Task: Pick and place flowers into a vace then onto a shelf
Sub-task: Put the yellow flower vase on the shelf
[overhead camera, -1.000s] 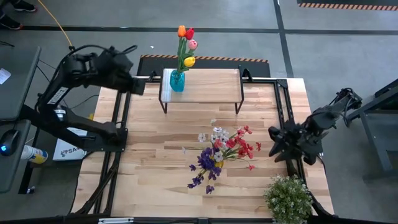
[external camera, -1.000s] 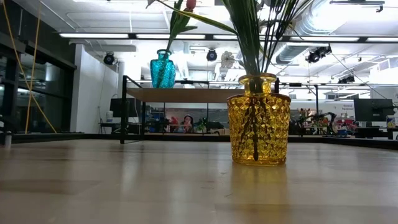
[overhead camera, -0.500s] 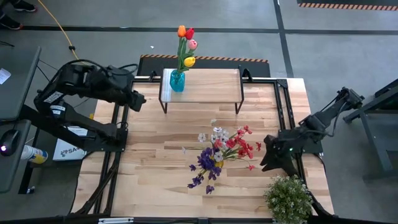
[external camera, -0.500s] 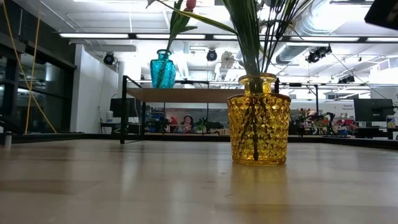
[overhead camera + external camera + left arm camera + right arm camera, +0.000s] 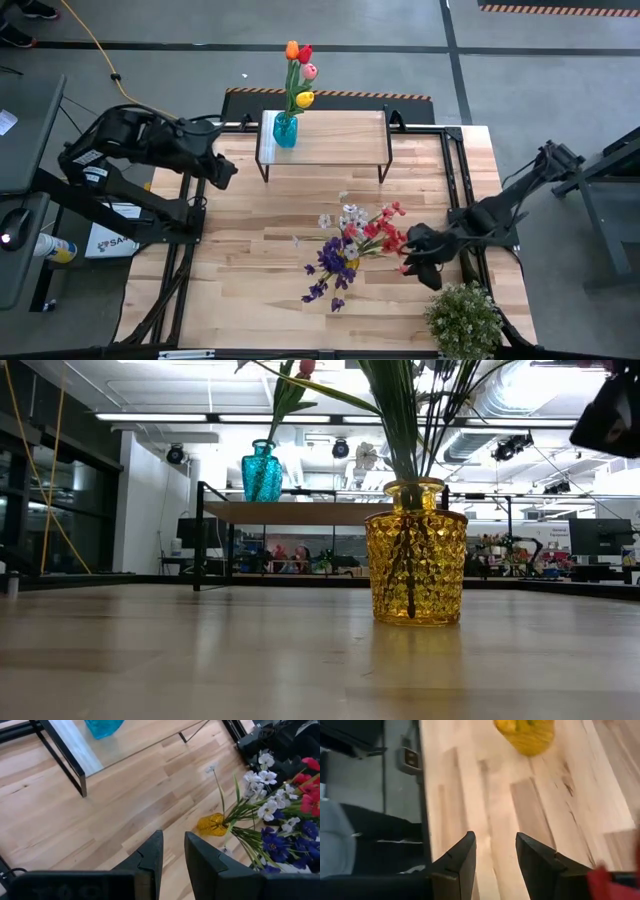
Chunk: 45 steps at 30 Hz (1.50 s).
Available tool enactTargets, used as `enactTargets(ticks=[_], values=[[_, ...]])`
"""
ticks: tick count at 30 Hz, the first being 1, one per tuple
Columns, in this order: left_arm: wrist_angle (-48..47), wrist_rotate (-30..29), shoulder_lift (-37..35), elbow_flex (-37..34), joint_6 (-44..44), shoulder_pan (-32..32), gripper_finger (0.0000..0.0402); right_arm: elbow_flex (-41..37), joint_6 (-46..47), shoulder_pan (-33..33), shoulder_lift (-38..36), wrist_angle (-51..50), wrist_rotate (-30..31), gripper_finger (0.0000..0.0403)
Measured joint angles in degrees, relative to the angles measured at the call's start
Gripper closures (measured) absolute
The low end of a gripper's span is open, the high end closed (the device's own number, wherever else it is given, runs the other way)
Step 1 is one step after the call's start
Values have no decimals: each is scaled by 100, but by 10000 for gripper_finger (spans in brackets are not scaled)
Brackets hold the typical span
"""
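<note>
A blue vase [image 5: 285, 131] with orange, red, pink and yellow tulips [image 5: 299, 66] stands on the left end of the shelf [image 5: 335, 140] at the table's far side. Mid-table, a yellow glass vase [image 5: 415, 565] holds red, white and purple sprays [image 5: 362, 240]. My right gripper [image 5: 412, 256] hovers just right of those sprays, open and with nothing in it, slanting down toward the yellow vase [image 5: 525, 734]. Over the table's left edge, my left gripper [image 5: 228, 172] is open by a narrow gap [image 5: 172, 852] and holds nothing.
A bushy pale-green potted plant [image 5: 462, 318] stands at the near right corner, close beside my right arm. Black frame rails [image 5: 190, 230] run along both table sides. Bare wood lies between the shelf and the yellow vase, and left of the vase.
My right gripper has come down and moved toward the table's left, nearer the sprays, turning as it went. My left gripper has swung from beside the shelf's far left toward the near edge, along the table's left side. Neither has opened or shut. Vases and flowers have kept still.
</note>
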Motion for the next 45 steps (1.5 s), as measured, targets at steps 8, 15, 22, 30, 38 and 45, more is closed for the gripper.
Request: enactTargets(ticks=[8, 15, 22, 30, 38, 45], values=[[0, -24, -2, 0, 0, 2, 289, -9, 1078, 0, 250, -687, 456, 272], [0, -35, -2, 0, 4, 2, 289, -9, 1475, 0, 230, -1075, 594, 272], [-2, -37, -2, 0, 53, 2, 289, -9, 1700, 400, 230, -1076, 612, 272], [-2, -70, -2, 2, 305, 15, 289, -9, 2658, 1351, 232, -1074, 1377, 272], [-2, -229, -4, 4, 308, 15, 289, -9, 3160, 1739, 336, -1070, 1525, 272], [-2, -233, -4, 4, 327, 15, 289, -9, 3143, 1707, 768, -850, 1618, 272]])
